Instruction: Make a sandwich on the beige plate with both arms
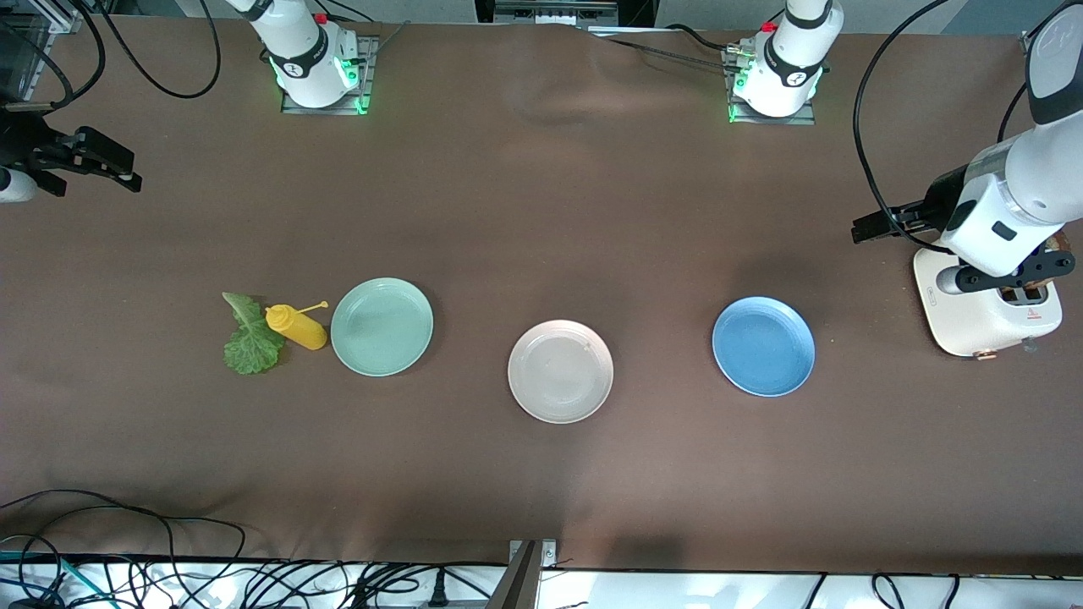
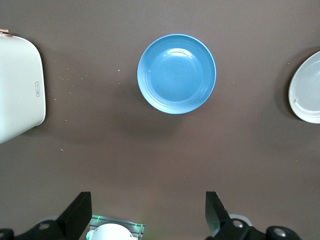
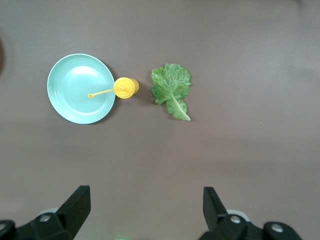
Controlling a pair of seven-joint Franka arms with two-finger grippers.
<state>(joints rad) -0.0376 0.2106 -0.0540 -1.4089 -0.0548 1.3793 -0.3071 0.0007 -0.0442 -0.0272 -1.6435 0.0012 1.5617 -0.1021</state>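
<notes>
Three plates lie in a row on the brown table, all bare. The beige plate (image 1: 560, 370) sits in the middle, round and shallow with a raised rim, slightly nearer the front camera than the mint-green plate (image 1: 382, 326) toward the right arm's end and the blue plate (image 1: 764, 345) toward the left arm's end. A yellow squeeze bottle (image 1: 296, 326) stands just beside the mint-green plate, with a ruffled green lettuce leaf (image 1: 250, 337) flat on the table beside it. A white toaster (image 1: 986, 321) stands at the left arm's end. The left gripper (image 1: 876, 227) hangs near the toaster, fingers apart. The right gripper (image 1: 106, 165) waits at the table's other end, fingers spread.
</notes>
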